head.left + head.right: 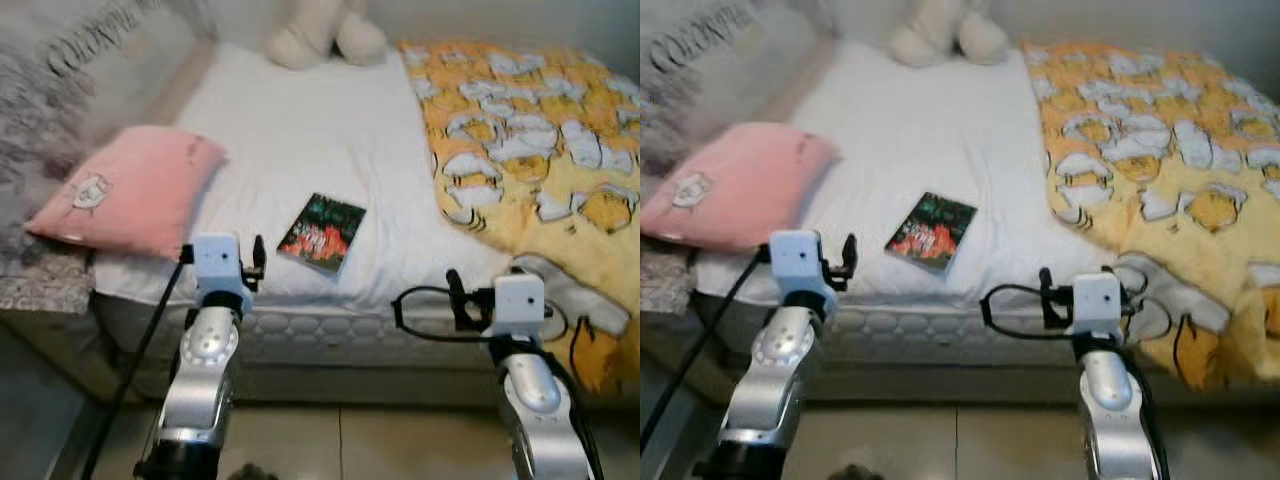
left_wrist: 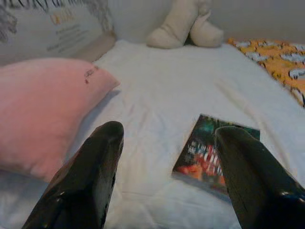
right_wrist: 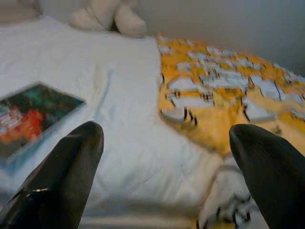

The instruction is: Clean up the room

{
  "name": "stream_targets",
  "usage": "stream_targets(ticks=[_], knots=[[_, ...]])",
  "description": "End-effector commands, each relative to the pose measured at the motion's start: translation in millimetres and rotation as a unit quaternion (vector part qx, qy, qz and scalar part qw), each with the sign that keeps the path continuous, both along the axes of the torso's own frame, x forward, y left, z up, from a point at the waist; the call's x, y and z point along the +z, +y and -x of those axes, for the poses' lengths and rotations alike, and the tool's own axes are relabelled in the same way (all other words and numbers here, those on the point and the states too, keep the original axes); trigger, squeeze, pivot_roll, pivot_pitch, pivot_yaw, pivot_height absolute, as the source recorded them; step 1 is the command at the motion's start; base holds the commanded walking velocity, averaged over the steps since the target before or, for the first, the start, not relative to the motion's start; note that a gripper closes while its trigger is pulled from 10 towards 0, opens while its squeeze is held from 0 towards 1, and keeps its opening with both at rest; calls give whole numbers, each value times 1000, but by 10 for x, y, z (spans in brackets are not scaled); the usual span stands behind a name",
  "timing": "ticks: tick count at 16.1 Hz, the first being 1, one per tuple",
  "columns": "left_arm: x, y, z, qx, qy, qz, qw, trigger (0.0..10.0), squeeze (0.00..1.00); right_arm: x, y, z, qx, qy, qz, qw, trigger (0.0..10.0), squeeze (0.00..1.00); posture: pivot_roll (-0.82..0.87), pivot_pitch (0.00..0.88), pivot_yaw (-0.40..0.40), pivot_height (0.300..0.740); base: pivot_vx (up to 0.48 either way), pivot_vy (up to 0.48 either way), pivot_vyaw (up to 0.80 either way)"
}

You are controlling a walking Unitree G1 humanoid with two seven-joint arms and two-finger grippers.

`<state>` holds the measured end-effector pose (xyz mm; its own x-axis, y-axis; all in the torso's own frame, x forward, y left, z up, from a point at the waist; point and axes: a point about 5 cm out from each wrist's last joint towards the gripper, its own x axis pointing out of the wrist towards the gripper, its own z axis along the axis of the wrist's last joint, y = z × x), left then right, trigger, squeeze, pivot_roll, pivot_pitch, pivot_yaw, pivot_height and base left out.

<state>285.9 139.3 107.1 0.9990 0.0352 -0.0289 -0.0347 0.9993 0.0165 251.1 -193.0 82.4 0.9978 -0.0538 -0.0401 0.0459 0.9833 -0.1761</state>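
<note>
A book [image 1: 322, 233] with a dark green and red cover lies flat on the white bed sheet [image 1: 300, 130] near the bed's front edge. A pink pillow [image 1: 130, 188] rests at the bed's left side. A yellow patterned blanket [image 1: 530, 150] covers the right side and hangs over the front edge. My left gripper [image 2: 167, 143] is open, held just short of the bed edge, left of the book [image 2: 214, 155]. My right gripper [image 3: 167, 138] is open near the bed edge, with the book [image 3: 33, 117] to its left and the blanket [image 3: 224, 90] ahead.
A cream plush toy [image 1: 325, 35] sits at the head of the bed. A grey printed cushion [image 1: 70, 70] leans at the far left. The mattress side [image 1: 330, 335] faces me, with tiled floor [image 1: 350, 440] below. A black cable [image 1: 135, 360] runs along my left arm.
</note>
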Motion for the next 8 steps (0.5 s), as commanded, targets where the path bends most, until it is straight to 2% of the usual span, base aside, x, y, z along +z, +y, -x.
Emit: stream_targets(ticks=[1, 3, 4, 8], knots=[[7, 46, 44, -13, -8, 12, 1000, 10000, 0, 42, 71, -22, 15, -11, -9, 1000, 10000, 0, -130, 0, 20, 740, 0, 0, 0], [34, 27, 125, -39, -20, 14, 999, 10000, 0, 10, 77, 26, 17, -9, -9, 1000, 10000, 0, -127, 0, 28, 740, 381, 0, 0], [41, 20, 113, -39, -21, 16, 999, 10000, 0, -6, 79, 28, 16, -8, -10, 1000, 10000, 0, -126, 0, 35, 740, 465, 0, 0], [51, 131, 77, -12, -25, 11, 1000, 10000, 0, -45, 116, -32, 19, -3, -25, 1000, 10000, 0, -128, 0, 47, 740, 476, 0, 0]])
